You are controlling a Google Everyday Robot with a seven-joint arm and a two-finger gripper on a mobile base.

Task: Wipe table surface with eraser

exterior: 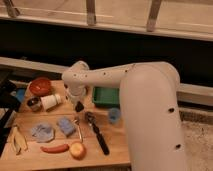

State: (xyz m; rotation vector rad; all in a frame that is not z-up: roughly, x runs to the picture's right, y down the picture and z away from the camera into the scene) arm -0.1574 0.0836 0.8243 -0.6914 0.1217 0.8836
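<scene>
From my feed the arm reaches in from the right and bends down over the middle of the table surface, and the gripper hangs just left of the green tray. The eraser is the small dark block right at the gripper's tip, touching the wood or clear of it, I honestly can't tell which. Whether the gripper is actually clamped on it, I can't tell either, since the wrist blocks that part. To the left sit a red bowl, a small metal cup and a white bottle lying on its side. Nearer to me there's the blue sponge, a black-handled utensil, a small blue cup, an apple and a red chili.
</scene>
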